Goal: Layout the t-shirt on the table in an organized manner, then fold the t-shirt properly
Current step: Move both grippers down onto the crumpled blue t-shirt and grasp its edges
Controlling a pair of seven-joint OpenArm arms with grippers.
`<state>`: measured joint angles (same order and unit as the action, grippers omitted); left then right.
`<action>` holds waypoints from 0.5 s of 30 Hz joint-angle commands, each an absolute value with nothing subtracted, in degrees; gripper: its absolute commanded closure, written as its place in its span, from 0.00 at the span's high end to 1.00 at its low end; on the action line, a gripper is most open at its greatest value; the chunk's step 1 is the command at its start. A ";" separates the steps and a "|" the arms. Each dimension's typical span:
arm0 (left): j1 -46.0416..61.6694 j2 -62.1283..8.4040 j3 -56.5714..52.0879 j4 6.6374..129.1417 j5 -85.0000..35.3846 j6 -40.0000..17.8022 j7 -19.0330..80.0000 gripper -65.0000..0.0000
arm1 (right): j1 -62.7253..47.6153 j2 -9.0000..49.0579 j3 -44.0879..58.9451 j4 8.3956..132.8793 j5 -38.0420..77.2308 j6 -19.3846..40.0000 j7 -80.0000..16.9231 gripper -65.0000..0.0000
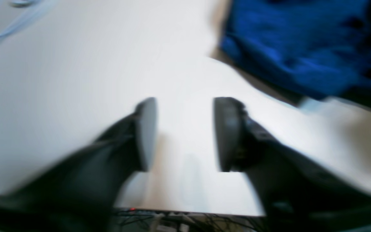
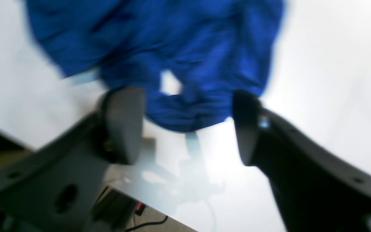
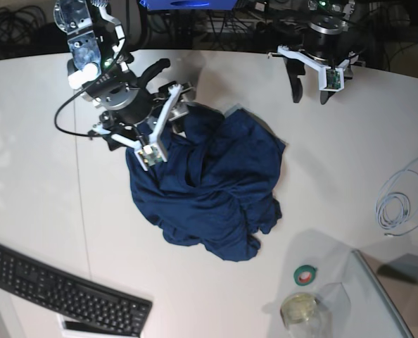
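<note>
Both grippers wide, shirt untouched in a heap

Right gripper (image 3: pixel 163 130), jaws spread, hovers at the far-left edge of the crumpled t-shirt (image 3: pixel 212 186) mid-table (image 3: pixel 40 162); left gripper (image 3: pixel 309 93), parted and empty, hangs well apart at the far right. Nothing is laid out or folded yet; the whole job remains.

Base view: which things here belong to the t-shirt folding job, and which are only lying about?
For the job:
- t-shirt, crumpled in a heap
- table
- right gripper, open over the shirt
- left gripper, open over bare table

Lying about:
- keyboard
- cable coil
- tape roll
- glass jar
</note>
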<state>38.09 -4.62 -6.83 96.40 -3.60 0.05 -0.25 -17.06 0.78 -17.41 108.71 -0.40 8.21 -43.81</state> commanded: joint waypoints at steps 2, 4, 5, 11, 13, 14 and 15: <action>37.67 -5.05 -4.70 96.92 -3.82 0.22 -1.54 0.61 | -13.32 0.48 -18.77 108.53 -0.22 8.40 -42.07 0.69; 35.91 -4.88 -2.86 96.92 -3.82 0.22 -1.10 0.61 | -10.51 0.22 -19.12 106.33 -0.22 8.22 -42.07 0.69; 35.12 -4.70 -2.07 96.75 -3.82 0.22 -1.10 0.61 | -9.36 0.04 -19.12 105.10 -0.22 8.22 -42.07 0.69; 28.88 -4.62 2.59 91.21 -3.82 0.22 -1.01 0.61 | -1.19 -2.42 -19.03 94.99 -0.22 8.22 -42.07 0.69; 27.12 -4.62 3.56 89.80 -3.82 0.31 -1.01 0.61 | 0.40 -3.12 -19.03 92.00 -0.22 8.22 -41.98 0.69; 26.51 -4.62 3.47 89.01 -3.82 0.31 -1.01 0.61 | 0.92 -3.12 -19.03 91.21 -0.22 8.22 -41.98 0.69; 25.80 -4.62 3.30 88.31 -3.82 0.31 -1.01 0.61 | 1.19 -3.12 -19.03 90.77 -0.22 8.22 -41.98 0.69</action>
